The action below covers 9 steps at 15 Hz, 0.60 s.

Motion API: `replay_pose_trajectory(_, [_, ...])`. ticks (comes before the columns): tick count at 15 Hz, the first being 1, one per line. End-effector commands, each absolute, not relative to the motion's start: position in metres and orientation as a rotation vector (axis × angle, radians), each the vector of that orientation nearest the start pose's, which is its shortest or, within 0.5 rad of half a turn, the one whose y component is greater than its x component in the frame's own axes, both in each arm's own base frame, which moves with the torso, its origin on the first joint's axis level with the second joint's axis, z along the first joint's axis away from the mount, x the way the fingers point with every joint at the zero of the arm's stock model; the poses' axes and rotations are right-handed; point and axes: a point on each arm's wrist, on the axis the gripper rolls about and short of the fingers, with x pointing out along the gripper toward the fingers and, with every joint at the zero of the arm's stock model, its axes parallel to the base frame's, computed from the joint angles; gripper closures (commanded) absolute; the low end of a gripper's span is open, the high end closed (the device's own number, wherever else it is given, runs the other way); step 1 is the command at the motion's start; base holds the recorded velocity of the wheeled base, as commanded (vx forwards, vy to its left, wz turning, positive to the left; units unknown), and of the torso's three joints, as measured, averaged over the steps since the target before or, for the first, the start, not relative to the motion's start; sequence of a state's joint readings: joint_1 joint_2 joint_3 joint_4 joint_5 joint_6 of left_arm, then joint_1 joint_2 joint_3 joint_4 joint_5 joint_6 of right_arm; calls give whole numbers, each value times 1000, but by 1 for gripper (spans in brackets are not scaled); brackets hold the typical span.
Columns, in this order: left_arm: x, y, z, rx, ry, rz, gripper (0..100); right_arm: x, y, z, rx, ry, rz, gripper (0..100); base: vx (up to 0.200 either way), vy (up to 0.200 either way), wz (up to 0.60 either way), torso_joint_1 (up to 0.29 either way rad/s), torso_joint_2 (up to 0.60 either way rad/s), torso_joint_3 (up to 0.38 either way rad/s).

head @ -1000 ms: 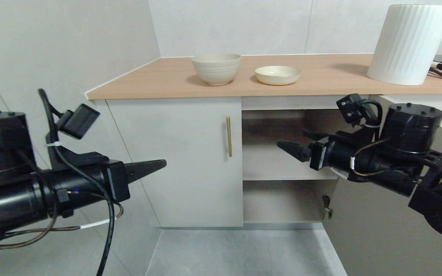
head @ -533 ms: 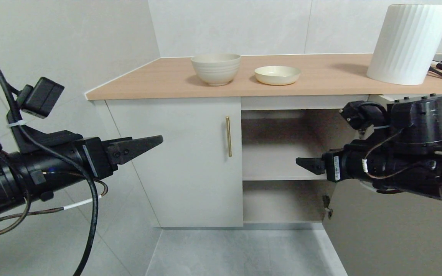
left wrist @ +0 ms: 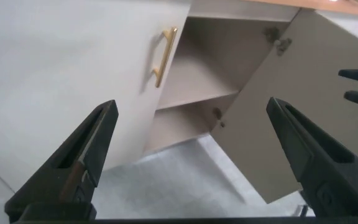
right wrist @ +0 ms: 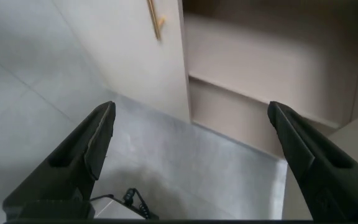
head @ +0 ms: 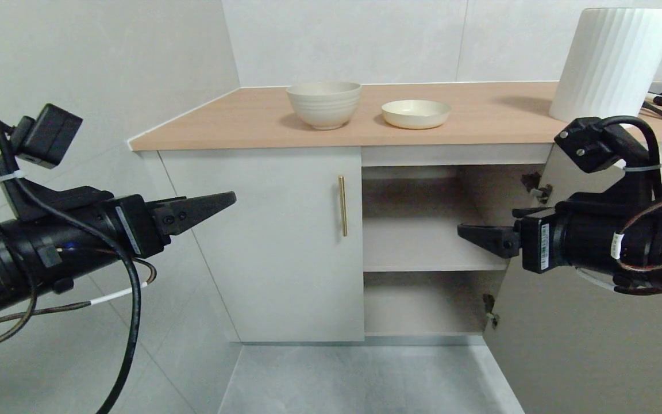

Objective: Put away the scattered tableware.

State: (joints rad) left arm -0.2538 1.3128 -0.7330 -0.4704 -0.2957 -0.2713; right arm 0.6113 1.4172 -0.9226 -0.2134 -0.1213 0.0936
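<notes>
Head view shows the bowl (head: 324,103) and dish (head: 416,112) on the surface (head: 222,129) at twelve o'clock, above the open cupboard (head: 417,253), seemingly ready to receive them; left fingers (left wrist: 89,146) and right fingers (right wrist: 86,149) spread wide, empty

My left arm reaches forward from my left side, tip angled slightly downward, and my left pincer (head: 219,202) has its fingers (left wrist: 92,140) spread wide. My right arm lies about level, and my right pincer (head: 472,234) points toward my left, fingers (right wrist: 92,137) equally wide apart.
</notes>
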Motion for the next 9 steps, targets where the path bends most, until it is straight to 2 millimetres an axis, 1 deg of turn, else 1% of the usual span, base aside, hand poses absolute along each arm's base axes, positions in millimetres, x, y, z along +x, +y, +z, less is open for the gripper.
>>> replay_pose_trajectory(1, [203,-59,247,-267,181,-531,0,195,134,257,-3,267,477,0,200,0,0,2,-2,12])
replay_pose_trajectory(3, [204,-60,247,-268,184,-530,0,195,135,257,2,265,477,0,200,0,0,5,-2,7])
replay_pose_trajectory(5, [206,-60,245,-268,191,-529,0,189,133,262,28,250,485,0,200,0,0,5,0,2])
replay_pose_trajectory(8, [206,-60,247,-270,186,-528,0,186,131,265,36,239,486,0,200,0,0,2,-1,1])
replay_pose_trajectory(9, [206,-60,247,-270,186,-528,0,186,131,265,36,239,487,0,0,0,0,0,0,0])
